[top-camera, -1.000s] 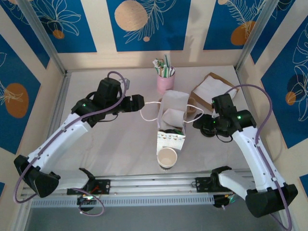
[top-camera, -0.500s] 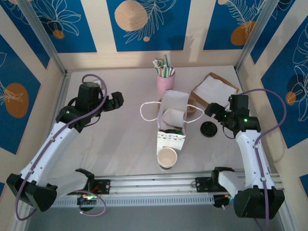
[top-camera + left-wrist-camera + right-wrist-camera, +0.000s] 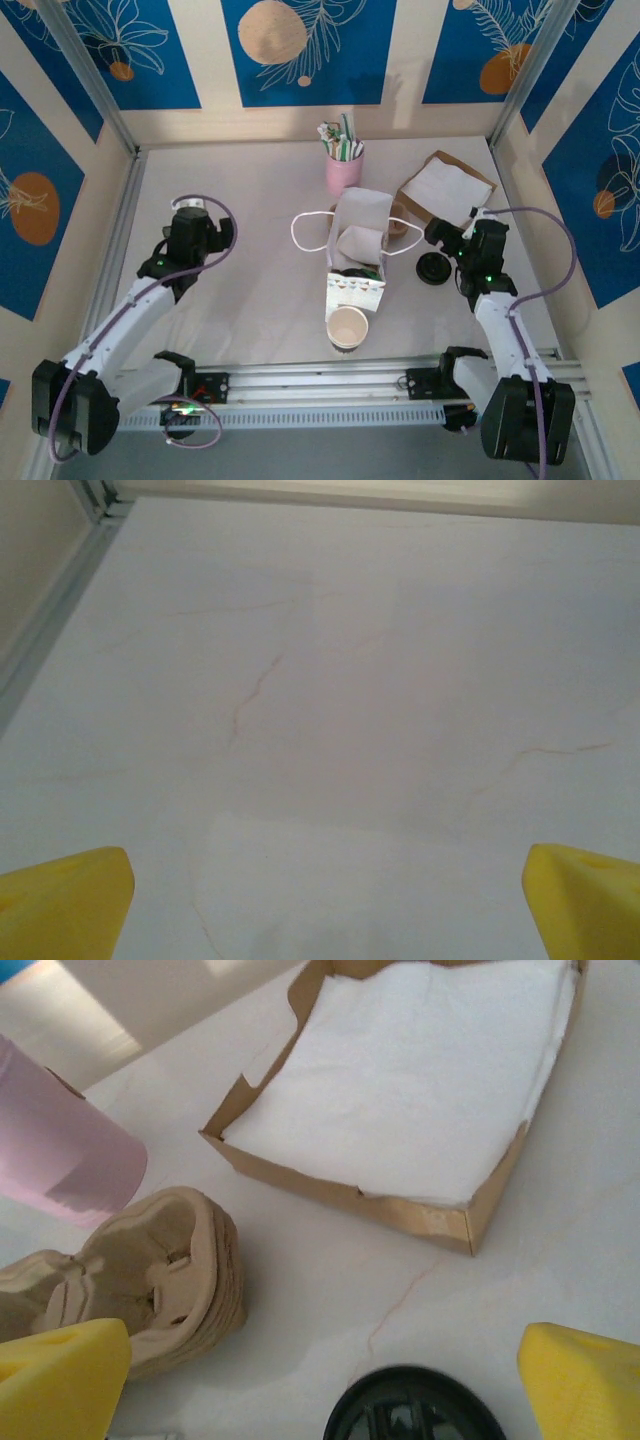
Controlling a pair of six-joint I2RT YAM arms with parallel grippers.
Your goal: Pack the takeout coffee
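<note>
The takeout coffee (image 3: 350, 272) appears to sit low inside the upright white paper bag (image 3: 355, 297), against its near wall. Only a dark round top with a speck of green shows, and the cup body is hidden. A lidless paper cup (image 3: 348, 328) stands on the table (image 3: 330, 680) just in front of the bag's printed face. Right of the bag lie a stack of pulp carriers (image 3: 165, 1275) and a loose round black lid (image 3: 415, 1410). Beyond these are a brown cardboard tray (image 3: 300, 1175) of white napkins and a pink cup of straws (image 3: 343, 172). The right tool (image 3: 325, 1360) hangs over the black lid, its yellow fingers spread wide and holding nothing. The left tool (image 3: 320, 905) hovers above bare table well left of the bag, equally spread and empty.
</note>
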